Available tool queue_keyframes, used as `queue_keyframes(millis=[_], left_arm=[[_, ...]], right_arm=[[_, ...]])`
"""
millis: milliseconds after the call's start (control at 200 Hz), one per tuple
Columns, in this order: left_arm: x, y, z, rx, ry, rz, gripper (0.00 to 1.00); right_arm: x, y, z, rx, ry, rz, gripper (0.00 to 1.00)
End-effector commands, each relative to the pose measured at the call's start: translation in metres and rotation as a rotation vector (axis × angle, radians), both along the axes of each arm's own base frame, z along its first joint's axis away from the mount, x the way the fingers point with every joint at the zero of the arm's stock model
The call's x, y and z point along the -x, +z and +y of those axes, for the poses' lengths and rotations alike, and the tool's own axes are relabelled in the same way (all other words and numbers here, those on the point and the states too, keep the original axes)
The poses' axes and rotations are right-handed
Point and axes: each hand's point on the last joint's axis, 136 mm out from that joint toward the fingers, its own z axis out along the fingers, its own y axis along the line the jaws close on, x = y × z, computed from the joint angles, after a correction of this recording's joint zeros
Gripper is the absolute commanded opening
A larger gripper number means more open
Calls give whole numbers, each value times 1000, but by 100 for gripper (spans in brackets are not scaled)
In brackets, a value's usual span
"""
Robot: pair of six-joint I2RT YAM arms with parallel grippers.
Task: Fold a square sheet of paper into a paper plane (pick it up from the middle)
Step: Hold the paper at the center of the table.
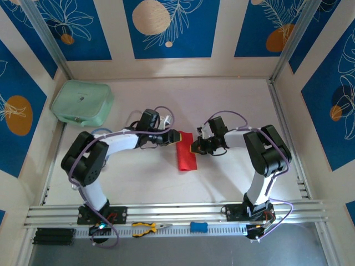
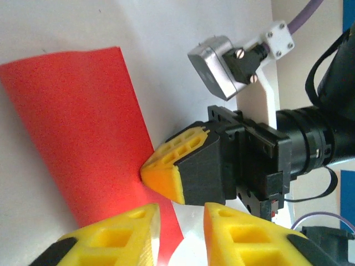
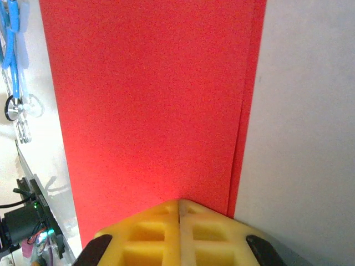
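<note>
currently creasing, seemingly: right claw (image 3: 178, 210), pressed together, on the folded red sheet (image 3: 150, 100); left claw (image 2: 182, 221) spread; corner folds probably next.

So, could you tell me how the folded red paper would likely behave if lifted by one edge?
Probably floppy: the red paper lies thin and flat on the table, so it should droop. Likely light, so a nudge could slide it. Its two layers sit slightly offset along one edge and may spring apart.
</note>
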Motion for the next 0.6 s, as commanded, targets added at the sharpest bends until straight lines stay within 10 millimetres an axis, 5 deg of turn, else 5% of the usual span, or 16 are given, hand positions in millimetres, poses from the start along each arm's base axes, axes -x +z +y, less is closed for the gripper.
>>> queue_keyframes(millis=[0, 240, 595], left_arm=[[4, -1, -8, 51, -60, 15, 22], [4, -9, -19, 100, -116, 43, 0], [6, -32, -20, 76, -129, 103, 0]], right_arm=[[12, -33, -15, 116, 11, 53, 0], [10, -35, -18, 133, -4, 57, 0], [10, -37, -20, 147, -13, 62, 0]])
